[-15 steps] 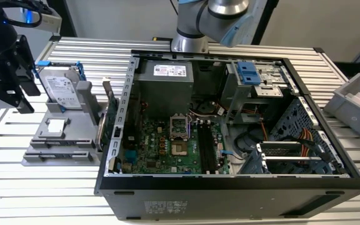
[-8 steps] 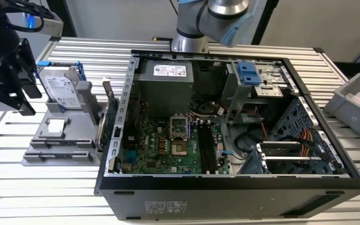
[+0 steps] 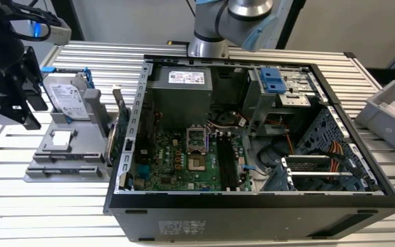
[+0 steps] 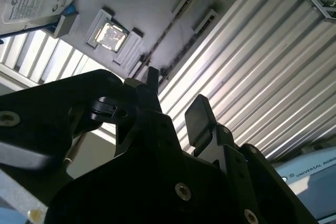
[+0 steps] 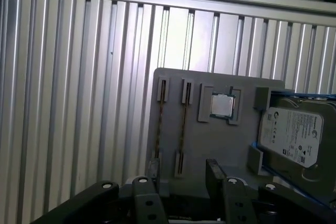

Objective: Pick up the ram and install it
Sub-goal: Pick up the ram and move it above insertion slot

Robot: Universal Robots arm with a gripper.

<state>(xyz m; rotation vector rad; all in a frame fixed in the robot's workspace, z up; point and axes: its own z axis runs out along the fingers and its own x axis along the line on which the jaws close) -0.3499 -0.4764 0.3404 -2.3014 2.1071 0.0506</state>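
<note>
The gripper (image 5: 184,170) hangs over the grey holder (image 5: 210,145), apart from it, its fingers (image 4: 198,115) spread wide with nothing between them. Two RAM sticks (image 5: 182,129) stand on edge in parallel slots along the holder's front edge in the exterior view, untouched. A CPU (image 5: 220,104) lies between the sticks and a hard drive (image 5: 294,135). The holder rests on the slatted tabletop (image 3: 60,206) just beside the case, at the exterior view's left.
</note>
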